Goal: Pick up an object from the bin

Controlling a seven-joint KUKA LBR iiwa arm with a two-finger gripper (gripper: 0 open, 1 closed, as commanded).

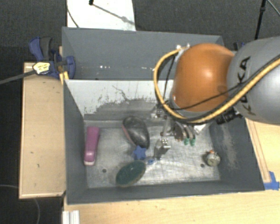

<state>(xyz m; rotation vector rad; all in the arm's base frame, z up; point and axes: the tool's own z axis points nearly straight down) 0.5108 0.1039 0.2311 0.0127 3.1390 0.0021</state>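
Note:
My gripper [162, 147] hangs low over the middle of the bin floor, below the orange wrist cover. Just left of it lies a small blue piece [140, 152]. A dark grey oval lump [136, 130] rests above and left of the blue piece. A dark green oval thing [130, 172] lies below the blue piece, near the bin's front wall. Nothing shows held in the gripper.
A pink-purple oblong block [91, 145] lies along the bin's left wall. A small round metallic thing [211, 158] sits at the right of the floor. The arm and its cables cover the bin's right rear part.

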